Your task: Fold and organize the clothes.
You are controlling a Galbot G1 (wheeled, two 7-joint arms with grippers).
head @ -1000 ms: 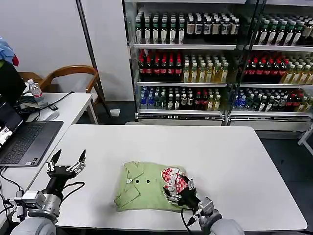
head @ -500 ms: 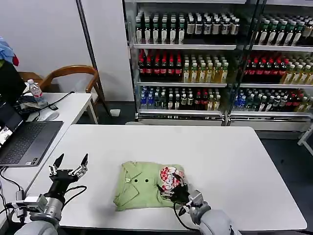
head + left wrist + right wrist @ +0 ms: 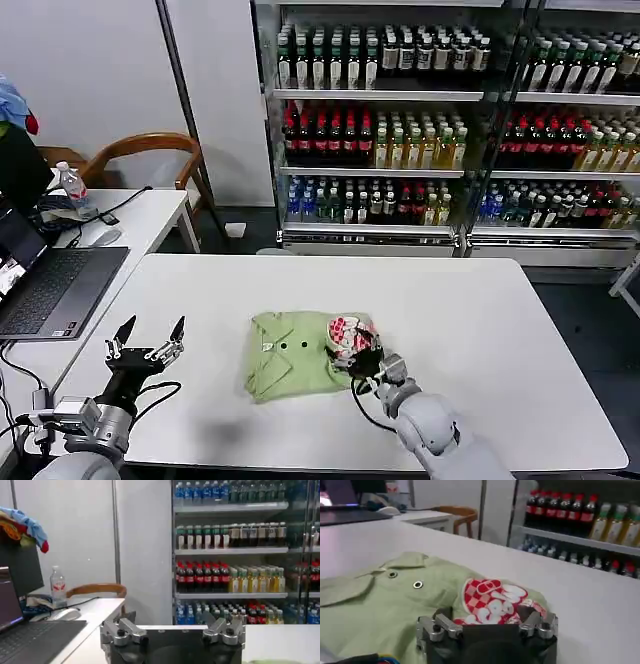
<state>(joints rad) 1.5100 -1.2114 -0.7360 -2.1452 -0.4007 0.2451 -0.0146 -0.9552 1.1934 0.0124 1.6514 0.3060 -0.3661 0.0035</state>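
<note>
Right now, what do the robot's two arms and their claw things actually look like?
Both arms are smooth pale grey tubes with black cables looping at the wrists. The left gripper is a black block with silver knuckle joints and dark pointed tips. The right gripper is the same black-and-silver build, with bolted metal hinges at its jaws.

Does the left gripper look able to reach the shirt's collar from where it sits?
Probably yes: the left gripper hovers open beside the polo shirt, with bare table between it and the collar.
</note>
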